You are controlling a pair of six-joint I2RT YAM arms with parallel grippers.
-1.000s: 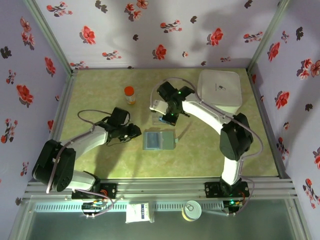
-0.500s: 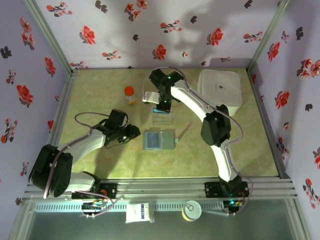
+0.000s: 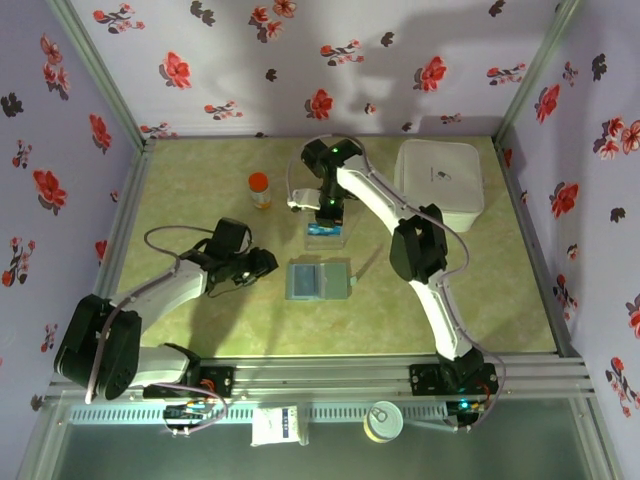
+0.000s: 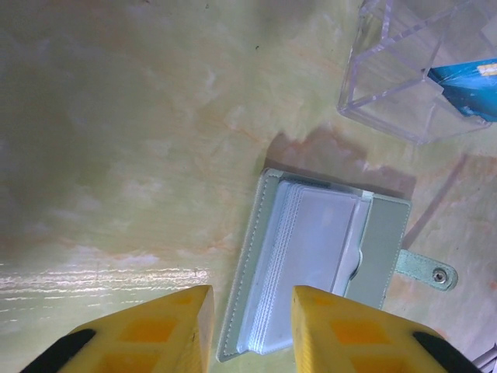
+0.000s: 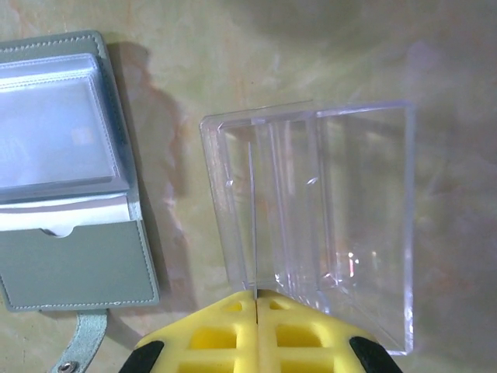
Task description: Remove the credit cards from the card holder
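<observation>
The grey-blue card holder (image 3: 319, 279) lies open and flat mid-table, its clear sleeves (image 4: 311, 264) facing up and no card showing in them (image 5: 62, 155). Just behind it stands a clear plastic box (image 3: 327, 240). My right gripper (image 3: 325, 212) hangs over that box, shut on a blue credit card (image 3: 322, 231). The card reaches down into the box (image 4: 466, 81) and looks like a thin edge-on line (image 5: 254, 233) running out of the closed right gripper (image 5: 255, 299). My left gripper (image 3: 268, 263) is open and holds nothing. It hovers at the holder's left edge (image 4: 250, 318).
An orange-capped bottle (image 3: 259, 188) stands at the back left. A big white rounded box (image 3: 439, 178) sits at the back right. The holder's strap with a snap (image 4: 425, 270) sticks out to the right. Flowered walls close in three sides.
My right gripper has carried the blue card a little toward the back and lower over the clear box. My left arm has shifted only slightly.
</observation>
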